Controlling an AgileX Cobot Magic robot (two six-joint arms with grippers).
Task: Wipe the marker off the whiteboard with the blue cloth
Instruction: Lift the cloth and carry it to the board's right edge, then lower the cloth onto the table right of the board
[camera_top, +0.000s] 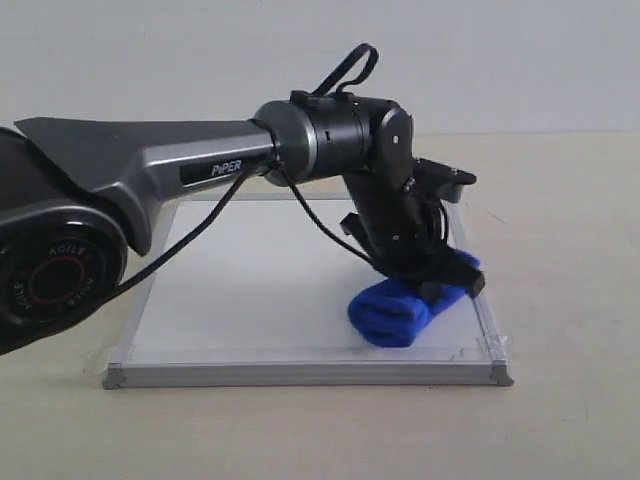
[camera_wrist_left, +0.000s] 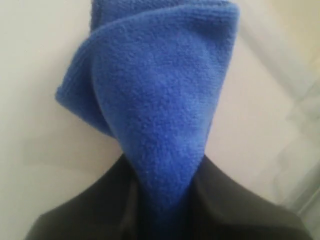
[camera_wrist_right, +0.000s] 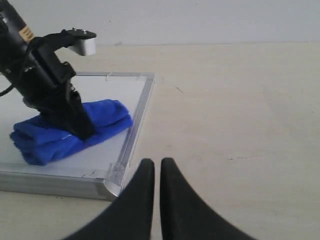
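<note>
Near the whiteboard's right edge, the left gripper pinches the blue cloth against the surface; the right gripper hangs off-board, fingers together. Dragged cloth could snag the frame and pull free.

The blue cloth — folded, perhaps rolled — lies on the whiteboard near its right edge

bright, soft, even light all round; only a faint shadow under the royal-blue folded microfibre cloth on the white metal-framed board. up close, my left claw blurs dark (the cloth's nap too, slightly); the exterior view is sharper.
</note>
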